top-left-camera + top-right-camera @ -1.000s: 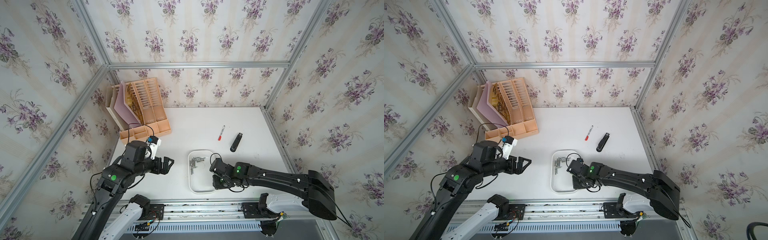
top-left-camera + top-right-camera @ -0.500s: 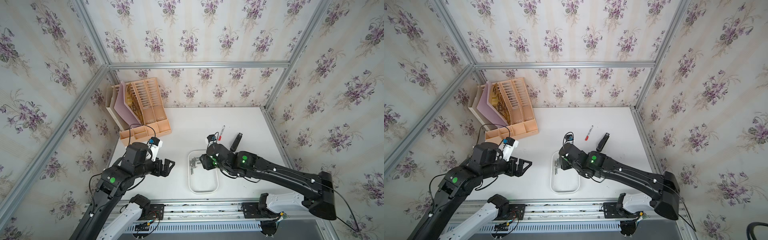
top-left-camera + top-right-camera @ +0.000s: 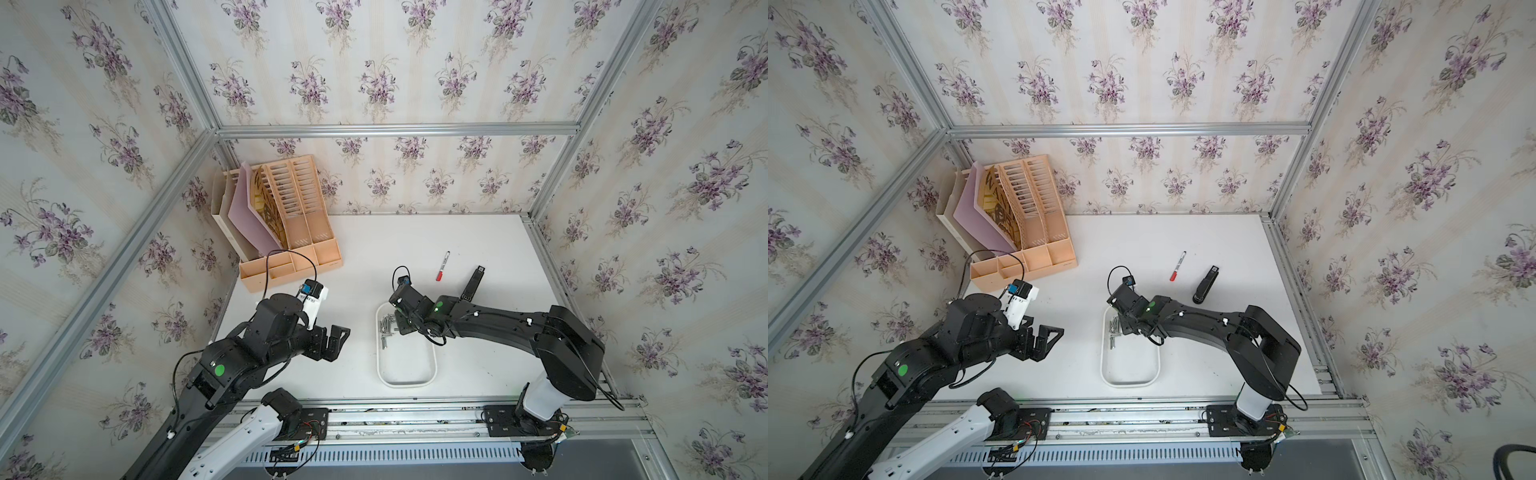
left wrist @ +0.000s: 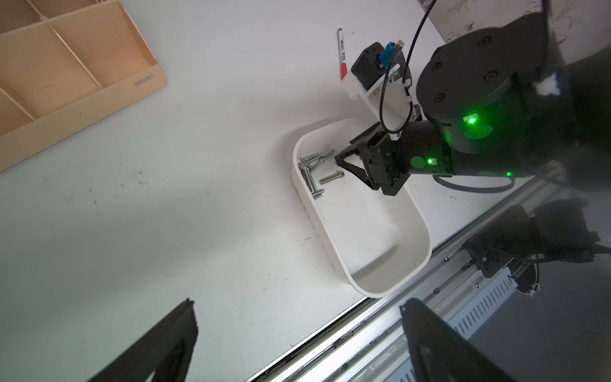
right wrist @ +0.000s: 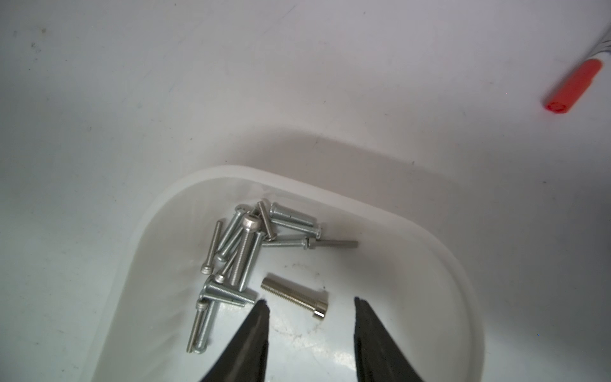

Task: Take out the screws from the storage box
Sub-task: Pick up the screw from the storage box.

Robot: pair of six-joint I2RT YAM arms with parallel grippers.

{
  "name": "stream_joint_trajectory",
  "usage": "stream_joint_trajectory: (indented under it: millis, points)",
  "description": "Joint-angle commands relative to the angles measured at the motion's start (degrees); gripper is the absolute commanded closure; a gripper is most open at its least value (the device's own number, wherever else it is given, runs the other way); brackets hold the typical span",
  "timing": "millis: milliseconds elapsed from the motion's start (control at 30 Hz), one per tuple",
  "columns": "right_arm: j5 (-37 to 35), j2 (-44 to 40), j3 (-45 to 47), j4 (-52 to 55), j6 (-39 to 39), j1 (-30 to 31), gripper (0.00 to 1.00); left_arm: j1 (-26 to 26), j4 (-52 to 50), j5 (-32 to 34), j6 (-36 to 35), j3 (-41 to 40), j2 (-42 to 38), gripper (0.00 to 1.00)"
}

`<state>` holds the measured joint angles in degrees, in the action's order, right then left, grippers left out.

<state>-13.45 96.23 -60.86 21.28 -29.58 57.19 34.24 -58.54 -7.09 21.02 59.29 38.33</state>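
Observation:
The storage box (image 3: 405, 384), a shallow white tray, lies near the table's front in both top views (image 3: 1129, 384). The screws (image 3: 385, 326) lie heaped at its far left end, also shown in the left wrist view (image 4: 310, 168). My right gripper (image 5: 309, 301) hangs low over that end, open. One thicker screw (image 5: 294, 296) lies loose just ahead of its tips, beside the pile (image 5: 241, 251). Nothing is between the fingers. My left gripper (image 3: 338, 338) hovers left of the box, open and empty, its fingers wide apart in its wrist view (image 4: 297, 302).
A peach slatted file organizer (image 3: 291, 232) stands at the back left. A red-and-white marker pen (image 3: 442, 266) and a black stapler (image 3: 473, 282) lie beyond the box. The metal rail (image 3: 415, 415) runs along the front edge.
My right gripper has travelled from beside the box's middle to its far end, over the screws. The left arm has hardly moved.

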Motion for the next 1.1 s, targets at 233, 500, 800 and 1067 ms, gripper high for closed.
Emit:
stream_joint_trajectory:
  millis: [233, 500, 800, 1067]
  points:
    - [6.18, 3.75, 0.65, -3.28, 3.89, -0.14, 0.47, 0.04, -0.17, 1.75, 0.78, 0.04, 2.13, 0.01]
    - [5.98, 0.97, 4.23, -4.41, 4.99, -0.19, 0.38, 0.04, -0.42, 1.56, 1.00, 0.21, 3.66, 0.01]
    - [1.25, 6.62, 0.44, -0.41, 3.39, -0.29, 0.48, 0.04, -0.38, 1.56, 1.07, 0.12, 3.77, 0.01]
    - [0.46, 7.83, -0.62, -0.02, 3.30, -0.41, 0.51, 0.04, -0.35, 1.50, 1.13, 0.13, 3.95, 0.01]
